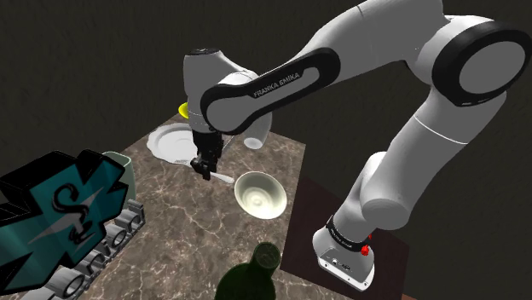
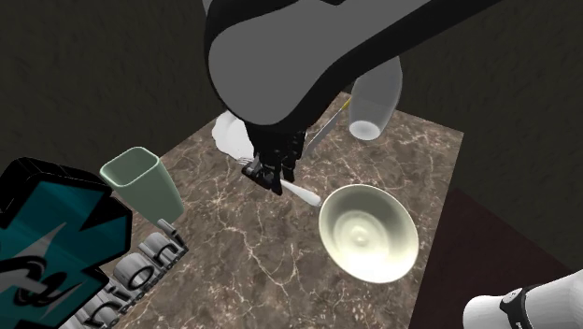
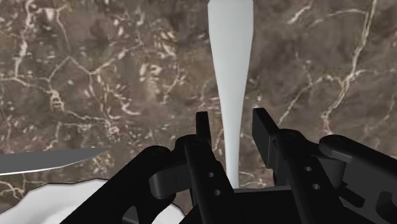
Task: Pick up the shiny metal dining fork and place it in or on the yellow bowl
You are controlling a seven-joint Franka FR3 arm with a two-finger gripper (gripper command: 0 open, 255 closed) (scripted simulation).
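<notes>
Two black fingers of your gripper (image 3: 232,124) stand a little apart, one on each side of the fork (image 3: 232,63). A thin strip of marble shows between each finger and the fork, so you hold nothing yet. The jaws straddle the fork's narrow neck. From there the pale handle widens and runs straight away from the hand, so its long axis lies square across the closing line, which I judge is right for a pinch.

In the second exterior view the gripper sits low over the middle of the marble surface (image 2: 234,252). The tines poke out toward the white plate (image 2: 229,135), and the handle end points at the pale bowl (image 2: 369,232).

In the shoulder view, look past the plate toward the surface's far edge. A sliver of the yellow bowl (image 1: 183,109) peeks out there, mostly hidden behind the arm's forward link. A clear glass (image 1: 253,141) stands near that same edge, close beside the bowl.

Your carry therefore likely runs from the middle toward the far edge, over the plate. Close squarely first, because with a grip so near the neck the longer handle end may droop or swivel as you lift.
</notes>
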